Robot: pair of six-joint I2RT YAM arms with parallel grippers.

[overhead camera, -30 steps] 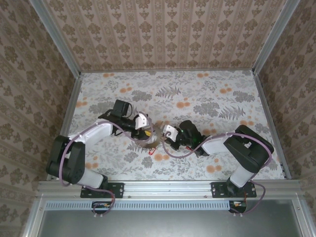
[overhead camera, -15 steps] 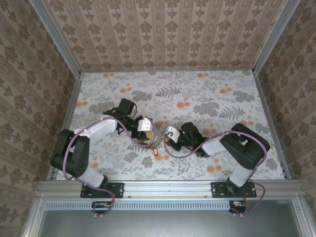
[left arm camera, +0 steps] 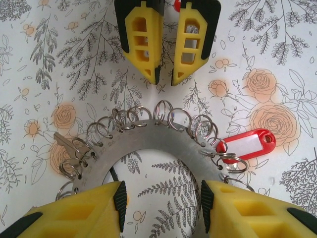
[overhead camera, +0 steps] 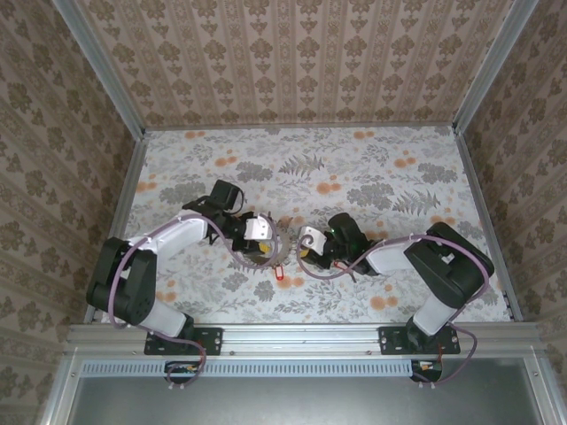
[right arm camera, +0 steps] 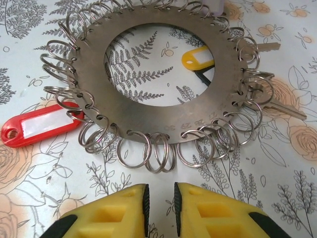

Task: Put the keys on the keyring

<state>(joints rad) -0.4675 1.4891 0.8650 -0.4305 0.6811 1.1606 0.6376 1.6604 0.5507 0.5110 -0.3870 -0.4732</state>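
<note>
Top external view: we see a floral table (overhead camera: 399,159) with the left arm (overhead camera: 173,237) and the right arm (overhead camera: 394,257) reaching inward from the near edge, their tips almost meeting at mid-table. Between them, flat on the table, lies the keyring (right arm camera: 158,119), a grey metal disc with a wide hollow centre and small wire loops (right arm camera: 148,151) fringing its rim. The left gripper (left arm camera: 162,198) is the nearer one: it hangs right over the keyring with its yellow fingers (left arm camera: 74,213) spread wide, and the disc's two sides run beneath them; we cannot tell whether they press on it. The right gripper (right arm camera: 161,201) faces it from the opposite side, drawn to a narrow slit with nothing visible at the tips, though the left wrist view shows a red spot (left arm camera: 177,4) deeper between its fingers that we cannot identify. From the right gripper the keyring lies straight ahead, its near rim just beyond the tips and apart from them. A red tag (right arm camera: 42,126) lies outside the rim, ahead and to the left in the right wrist view, its long axis nearly crosswise to the fingers, one end at a wire loop. An orange-yellow tag (right arm camera: 198,57) shows through the hollow centre, and two metal keys (right arm camera: 290,111) point outward at the right of the rim. We judge that the coming move turns on that short straight gap.
</note>
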